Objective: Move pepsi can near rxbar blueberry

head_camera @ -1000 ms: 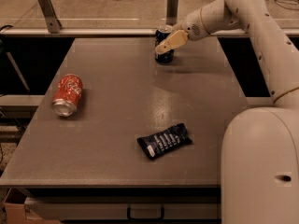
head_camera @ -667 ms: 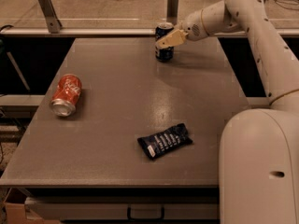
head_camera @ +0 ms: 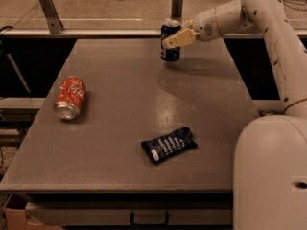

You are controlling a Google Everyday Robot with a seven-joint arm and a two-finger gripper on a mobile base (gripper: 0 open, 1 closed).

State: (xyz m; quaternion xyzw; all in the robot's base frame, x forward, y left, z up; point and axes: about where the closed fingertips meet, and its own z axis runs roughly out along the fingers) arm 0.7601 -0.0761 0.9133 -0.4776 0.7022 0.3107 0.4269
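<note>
The pepsi can (head_camera: pixel 169 52) is dark blue with a silver top and stands upright near the far edge of the grey table (head_camera: pixel 120 75), right of centre. My gripper (head_camera: pixel 173 39) reaches in from the right and is shut on the can's upper half; a tan finger (head_camera: pixel 180 37) crosses the can's front. The can's bottom is at or just above the tabletop. The rxbar blueberry (head_camera: pixel 169 144), a flat dark navy wrapper with white text, lies near the table's front edge, well in front of the can.
A red cola can (head_camera: pixel 70 97) lies on its side at the table's left. Two metal posts (head_camera: pixel 48 6) (head_camera: pixel 177 4) and a rail stand behind the far edge. My white base (head_camera: pixel 271 171) stands at the front right.
The gripper and the pepsi can have shifted a little upward and to the right. The rxbar and the red can have not moved.
</note>
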